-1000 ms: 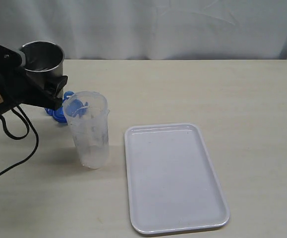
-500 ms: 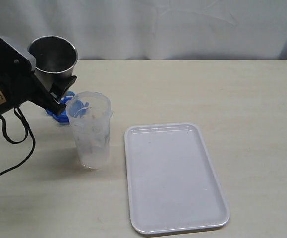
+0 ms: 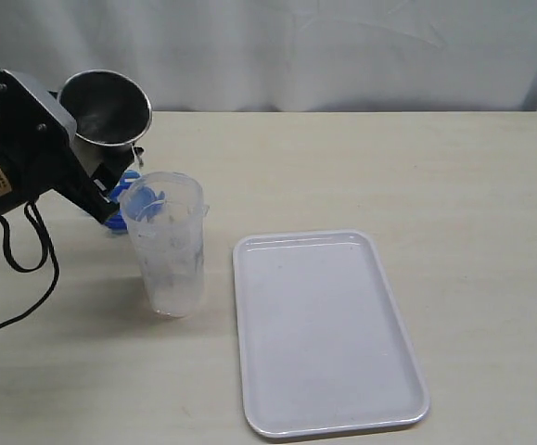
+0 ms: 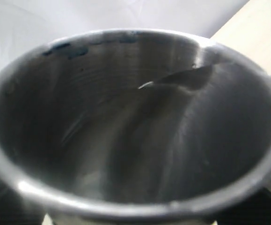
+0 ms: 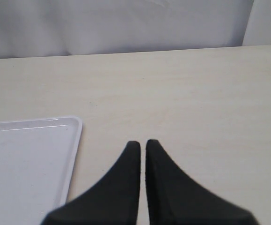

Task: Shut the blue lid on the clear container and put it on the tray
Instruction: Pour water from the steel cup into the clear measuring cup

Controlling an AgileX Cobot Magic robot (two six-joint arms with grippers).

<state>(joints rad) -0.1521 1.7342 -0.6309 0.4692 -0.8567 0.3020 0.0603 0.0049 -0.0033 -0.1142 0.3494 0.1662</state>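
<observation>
1. the clear container (image 3: 166, 246) stands upright on the table (image 3: 407, 167), just to the left of the tray (image 3: 324, 371) and not touching it. its mouth is open and it looks empty.
2. it is probably light, with thin, stiff walls. because it is tall and narrow, a push near the rim could tip it. the smooth sides may slip, so a firm hold across the middle of the body, or a little lower, looks safest.
3. the blue lid (image 3: 115, 219) lies behind the container on its far left side. it is partly hidden by the arm and partly seen through the clear wall. whether it touches the container cannot be told. it is small, light and rigid, and its flaps offer edges to pinch. it has to be pressed down squarely to snap on.
4. the left gripper (image 3: 115, 165) hangs right over the lid, and its fingers are clamped on a steel cup (image 3: 108, 107) that tilts toward the container. in the left wrist view the cup (image 4: 135, 126) fills the picture and holds clear liquid.
5. that hand is occupied, so the cup probably has to be set down before the lid can be picked up.
6. the right gripper (image 5: 142, 143) hovers over bare table beside the tray's (image 5: 27, 164) edge. its fingers are drawn nearly together with only a sliver between them, and they hold nothing.
</observation>
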